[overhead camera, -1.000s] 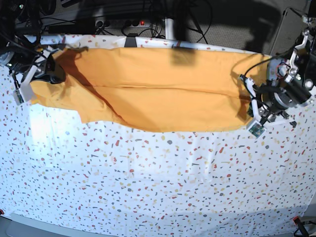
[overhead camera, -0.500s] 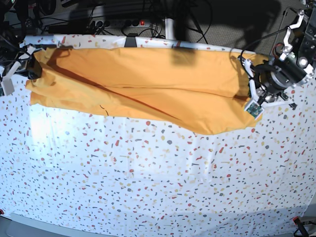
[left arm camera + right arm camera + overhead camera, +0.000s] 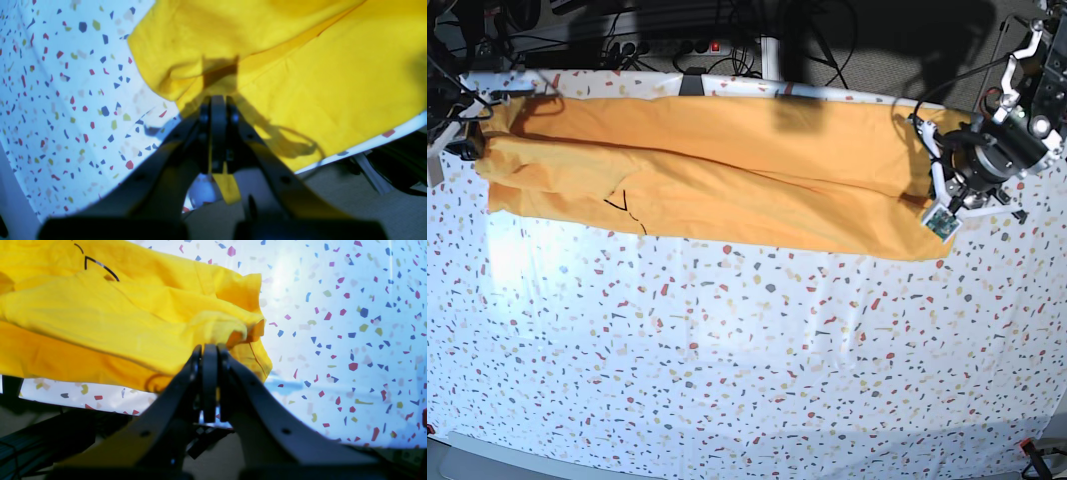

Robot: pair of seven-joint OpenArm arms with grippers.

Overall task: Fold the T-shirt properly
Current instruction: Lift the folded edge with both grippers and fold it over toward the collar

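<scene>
One T-shirt [image 3: 727,175] lies stretched in a long band along the far edge of the desk, reaching almost from corner to corner, thin black marks near its front hem. Left gripper [image 3: 218,100] is clamped tight on the cloth at one end; right gripper [image 3: 209,350] pinches a bunched fold at the other. Speckled tablecloth [image 3: 747,360] covers the desk beneath.

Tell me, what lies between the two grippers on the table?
In the base view, the T-shirt stretches between the right gripper and left gripper, each clamped on one end.
</scene>
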